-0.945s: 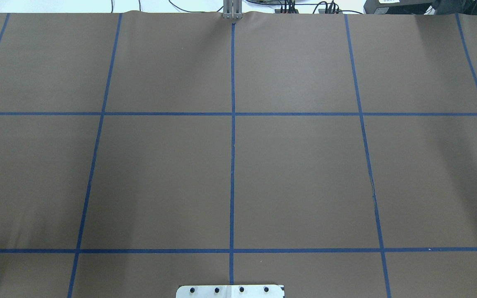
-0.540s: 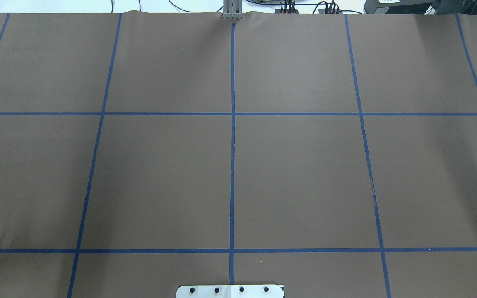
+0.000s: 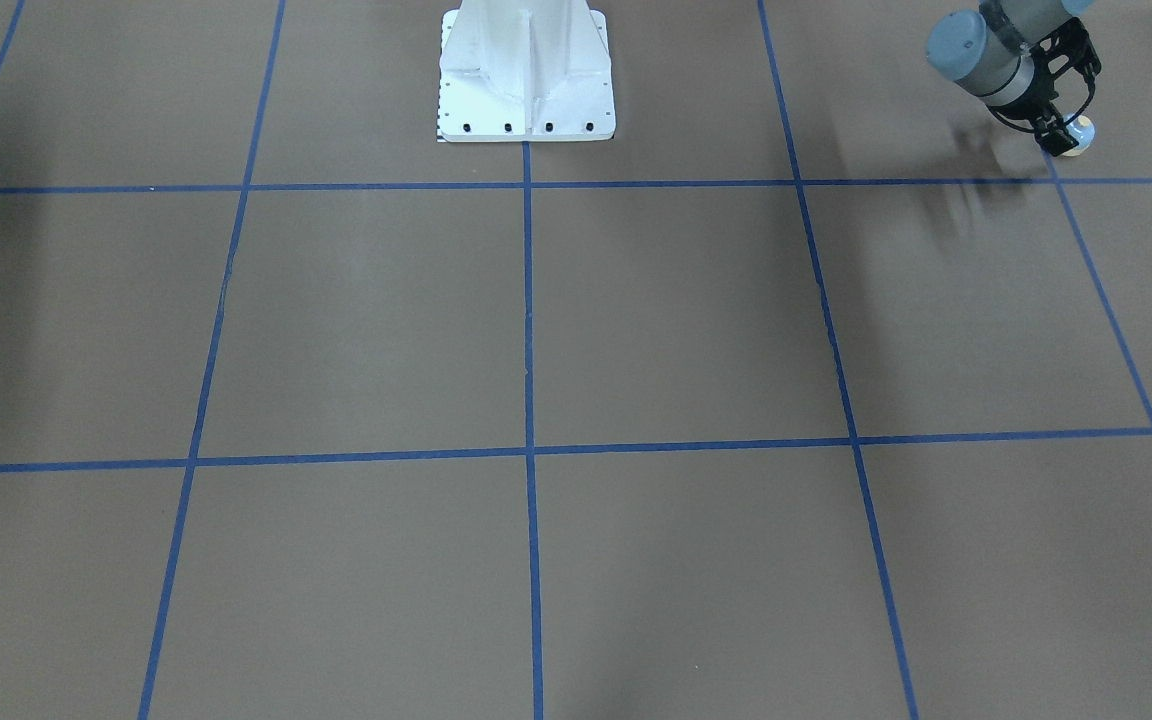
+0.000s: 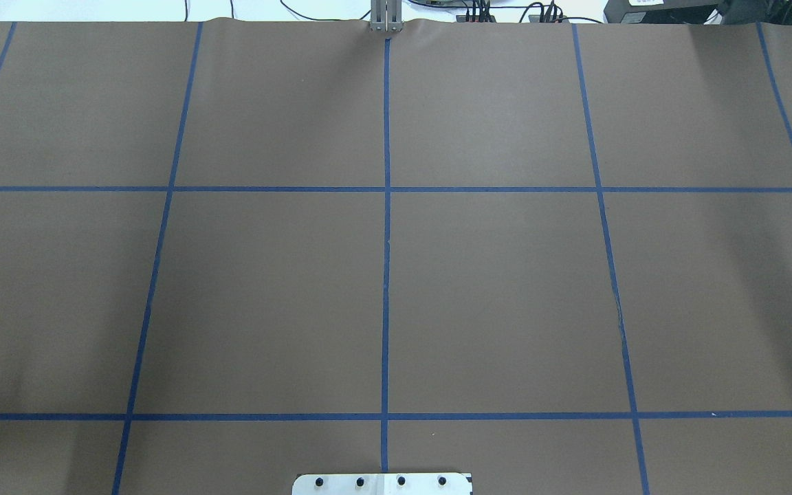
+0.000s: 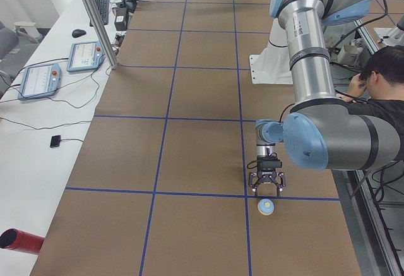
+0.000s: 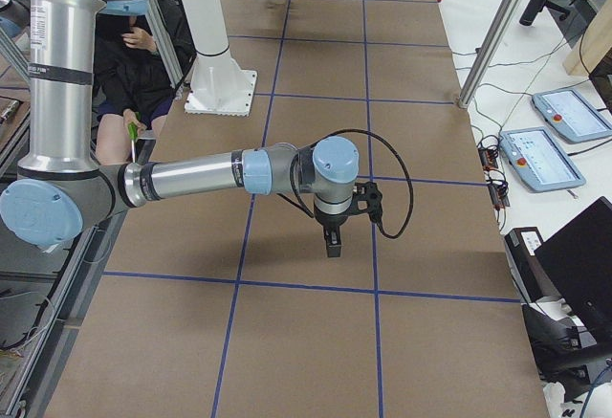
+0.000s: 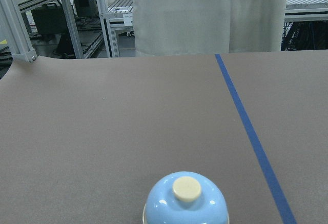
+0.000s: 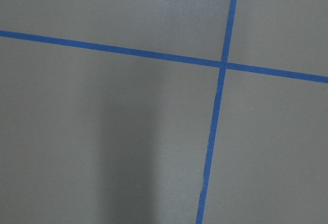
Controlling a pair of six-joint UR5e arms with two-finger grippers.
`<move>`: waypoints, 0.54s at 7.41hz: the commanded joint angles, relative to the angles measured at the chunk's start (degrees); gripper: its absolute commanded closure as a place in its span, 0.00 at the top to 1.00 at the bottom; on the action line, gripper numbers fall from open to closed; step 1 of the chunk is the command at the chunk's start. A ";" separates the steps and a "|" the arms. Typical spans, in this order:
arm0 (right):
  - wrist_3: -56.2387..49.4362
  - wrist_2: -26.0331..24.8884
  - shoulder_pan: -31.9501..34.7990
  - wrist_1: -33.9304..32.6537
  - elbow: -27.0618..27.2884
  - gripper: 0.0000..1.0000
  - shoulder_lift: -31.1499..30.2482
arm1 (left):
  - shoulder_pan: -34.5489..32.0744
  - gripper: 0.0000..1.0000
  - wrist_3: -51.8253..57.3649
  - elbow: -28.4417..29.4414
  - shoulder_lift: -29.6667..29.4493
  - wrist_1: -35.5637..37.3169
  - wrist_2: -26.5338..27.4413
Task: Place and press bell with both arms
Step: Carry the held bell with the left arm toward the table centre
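The light-blue bell point(image 5: 266, 207) with its cream button stands upright on the brown table, close to a blue tape crossing near the robot's left end. It also shows in the front-facing view point(image 3: 1080, 132) and low in the left wrist view point(image 7: 185, 202). My left gripper point(image 5: 266, 191) hangs just beside and above the bell, fingers spread and holding nothing; it also shows at the top right of the front-facing view point(image 3: 1056, 136). My right gripper point(image 6: 333, 249) points down over bare table near a tape crossing; I cannot tell whether it is open. The overhead view shows neither gripper nor the bell.
The white bolted pedestal point(image 3: 526, 85) stands at the robot's side of the table. A seated person point(image 5: 385, 93) is close behind the left arm. Teach pendants point(image 5: 38, 80) and a red cylinder point(image 5: 17, 240) lie on the white side table. Blue tape lines grid the brown cover.
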 commanded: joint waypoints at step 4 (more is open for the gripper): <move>-0.04 0.00 0.00 0.00 0.02 1.00 0.08 | 0.12 1.00 0.74 6.11 -0.07 -5.40 0.00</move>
